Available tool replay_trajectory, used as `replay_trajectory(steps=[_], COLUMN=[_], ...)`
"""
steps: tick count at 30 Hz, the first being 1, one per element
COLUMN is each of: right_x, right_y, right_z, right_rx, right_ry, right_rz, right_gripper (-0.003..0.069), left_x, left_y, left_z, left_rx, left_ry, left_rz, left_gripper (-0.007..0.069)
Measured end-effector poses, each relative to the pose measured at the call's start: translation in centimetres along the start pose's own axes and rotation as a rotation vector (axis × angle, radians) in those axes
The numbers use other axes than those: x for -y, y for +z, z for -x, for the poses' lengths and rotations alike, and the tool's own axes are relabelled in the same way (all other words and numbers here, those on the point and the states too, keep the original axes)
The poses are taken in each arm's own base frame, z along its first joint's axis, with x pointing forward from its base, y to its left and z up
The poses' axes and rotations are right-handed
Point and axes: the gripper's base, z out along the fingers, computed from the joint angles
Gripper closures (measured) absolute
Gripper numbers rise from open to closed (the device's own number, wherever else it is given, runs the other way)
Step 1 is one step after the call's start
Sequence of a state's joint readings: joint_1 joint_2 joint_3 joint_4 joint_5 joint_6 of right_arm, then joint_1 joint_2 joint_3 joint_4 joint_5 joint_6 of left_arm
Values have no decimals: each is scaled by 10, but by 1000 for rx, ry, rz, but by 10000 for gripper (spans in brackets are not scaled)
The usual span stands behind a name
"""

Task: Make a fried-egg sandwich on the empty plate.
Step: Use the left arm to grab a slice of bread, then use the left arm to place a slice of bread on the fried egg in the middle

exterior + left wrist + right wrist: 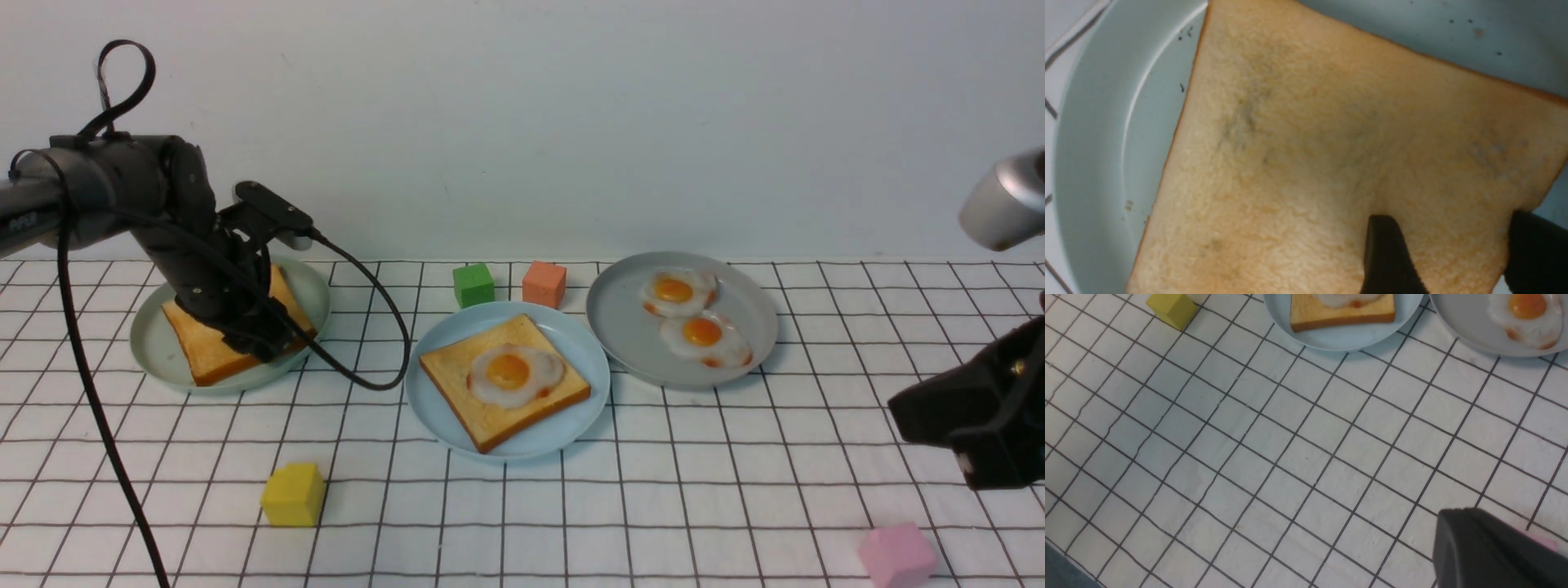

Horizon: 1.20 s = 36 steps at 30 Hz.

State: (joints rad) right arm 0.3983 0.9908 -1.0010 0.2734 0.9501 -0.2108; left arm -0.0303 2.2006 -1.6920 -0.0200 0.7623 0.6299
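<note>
Step in hand, as judged: pick up the second toast slice (208, 351) and cap the sandwich. The left gripper (1453, 261) sits low over that slice on the pale green plate (155, 351), at the left of the front view. Its fingers (1388, 261) are spread and released, one over the top face of the bread and the other just off a corner edge, so nothing is grasped yet. The right gripper (971, 441) hangs at the right edge of the front view, well clear of the plates, with its jaws closed and nothing visibly in them. The sandwich is half built on the light blue plate (571, 425) at centre frame: one toast slice (490, 416) lies flat with a fried egg (513, 373) on top, and the top slice is missing. Two loose eggs (702, 331) lie on the grey plate (620, 343) to the right. To do the step well, seat the outer finger under the crust before closing, since a flat slice gives little purchase. Lift clear of the rim, carry level, and align the corners with the lower slice before release. Watch the cable (367, 327) looping near the blue plate.
</note>
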Motion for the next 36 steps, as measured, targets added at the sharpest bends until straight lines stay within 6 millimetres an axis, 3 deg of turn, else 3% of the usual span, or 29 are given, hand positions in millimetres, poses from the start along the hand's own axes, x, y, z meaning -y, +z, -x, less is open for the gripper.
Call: replay_trajectory(steps=[4, 11, 17, 20, 25, 26, 28, 29, 32, 34, 36], right_x=[0, -1, -1, -2, -5, -5, -6, -7, -10, -12, -14], right_y=[0, 0, -1, -5, -21, -23, -32, -34, -46, -56, -61], right_z=[0, -4, -5, -6, -10, -11, -13, -14, -19, -23, -27], right_rx=[0, -41, -51, -43, 10, 15, 42, 50, 86, 118, 135], right_ry=[1, 0, -2, -4, -27, -29, -39, -40, -49, -59, -62], right_rz=[1, 9, 12, 12, -6, -7, -18, -20, -21, -25, -26], right_gripper=[648, 645, 641, 641, 638, 638, 638, 638, 638, 638, 637], left_x=[0, 13, 17, 15, 13, 14, 28, 31, 70, 117, 145], left_y=[3, 2, -8, -25, -91, -94, -116, -118, -122, -114, -108], left_z=[0, 7, 10, 11, 23, 24, 34, 37, 56, 74, 83], left_rx=[-7, -62, -67, -60, 78, 85, 150, 158, 198, 210, 216], left_ry=[-2, 102, 67, 56, -25, -30, -39, -35, 24, 98, 146], left_rz=[-2, 30, 60, 79, 131, 131, 112, 106, 43, -38, -77], left_gripper=[305, 608, 624, 629, 637, 637, 637, 637, 637, 637, 637])
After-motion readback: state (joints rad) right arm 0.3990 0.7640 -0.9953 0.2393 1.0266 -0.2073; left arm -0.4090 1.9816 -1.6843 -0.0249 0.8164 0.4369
